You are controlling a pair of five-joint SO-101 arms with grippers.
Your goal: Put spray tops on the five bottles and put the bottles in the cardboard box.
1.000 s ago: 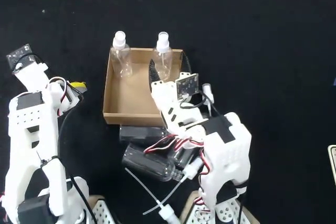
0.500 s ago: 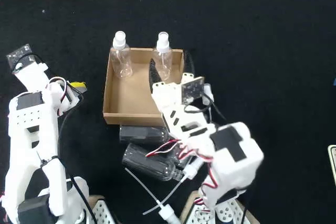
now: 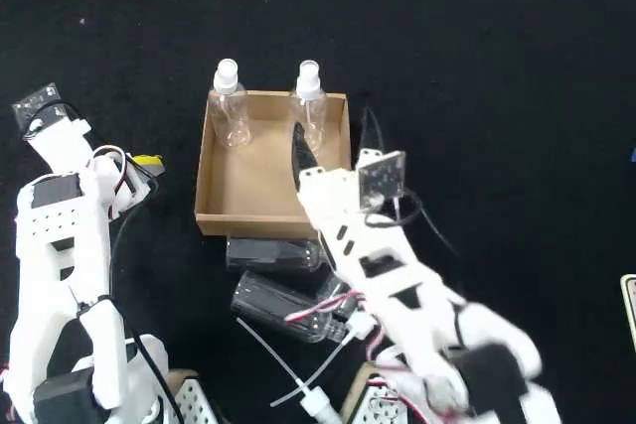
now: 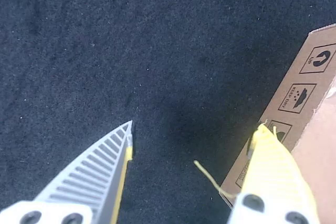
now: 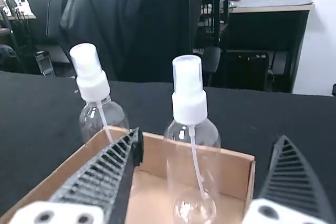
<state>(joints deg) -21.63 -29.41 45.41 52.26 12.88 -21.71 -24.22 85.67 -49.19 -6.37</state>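
Two clear bottles with white spray tops stand upright at the back of the cardboard box (image 3: 231, 186): one at the left (image 3: 229, 106) and one at the right (image 3: 309, 106). My right gripper (image 3: 334, 142) is open, its black fingers straddling the box's right wall just in front of the right bottle (image 5: 191, 145) without touching it. The left bottle (image 5: 97, 106) stands farther off. Beside the box's left wall (image 4: 310, 87), my left gripper (image 4: 194, 140) is open and empty over the black cloth. In front of the box lie three capless bottles (image 3: 273, 253) (image 3: 283, 307) and two loose spray tops (image 3: 316, 406).
Black cloth covers the table. The right arm's white body (image 3: 397, 285) reaches over the lying bottles. The left arm (image 3: 60, 245) stands at the left edge. Open cloth lies to the right of the box and behind it.
The right arm has stretched out higher, and its gripper has drawn back slightly to the right of the right bottle, with its fingers a little wider apart. The left arm has not moved.
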